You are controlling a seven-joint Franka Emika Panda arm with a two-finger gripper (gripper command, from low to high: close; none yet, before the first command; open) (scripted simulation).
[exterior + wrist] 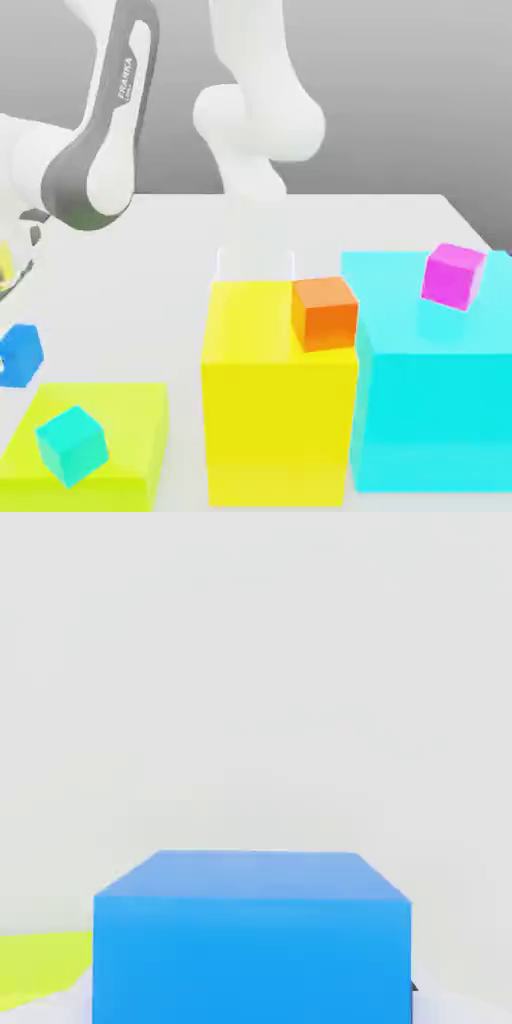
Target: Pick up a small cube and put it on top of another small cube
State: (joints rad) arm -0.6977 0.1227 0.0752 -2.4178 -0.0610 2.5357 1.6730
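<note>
My pincer gripped the small blue cube [250, 937]; I judged a steady lift toward the teal cube [71, 444] best.

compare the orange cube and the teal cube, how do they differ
The orange cube rests on the tall yellow block; the teal cube rests on the low lime block. Orange sits nearly square to its block, teal is turned at an angle. Both are small, plain cubes.

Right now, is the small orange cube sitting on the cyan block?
No, the orange cube rests on the tall yellow block, beside the cyan block.
</note>
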